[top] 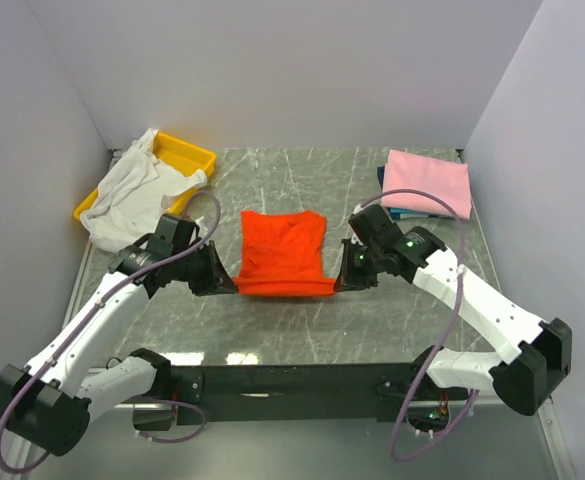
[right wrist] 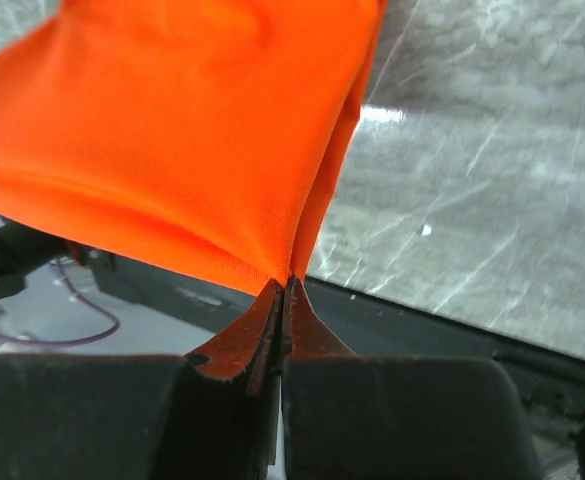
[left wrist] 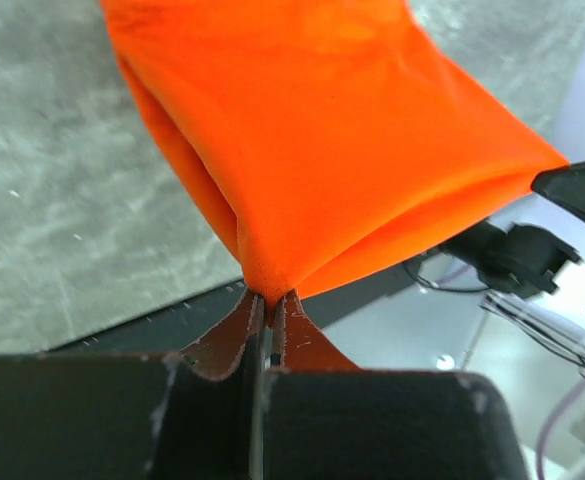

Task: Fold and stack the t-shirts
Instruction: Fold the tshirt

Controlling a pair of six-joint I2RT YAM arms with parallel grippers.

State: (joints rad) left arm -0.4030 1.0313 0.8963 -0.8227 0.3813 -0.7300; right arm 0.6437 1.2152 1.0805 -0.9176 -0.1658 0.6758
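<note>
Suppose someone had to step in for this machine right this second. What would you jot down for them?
Grippers: the left gripper is shut on the near left corner of the orange shirt; the right gripper is shut on its near right corner.
Orange shirt: mid-table, doubled over, near edge stretched between the grippers.
Done: the pink shirt lies folded at the far right, on top of the dark blue shirt.
Left: finish folding the orange shirt and stack it. The white shirt lies crumpled over the yellow tray, unfolded.
</note>
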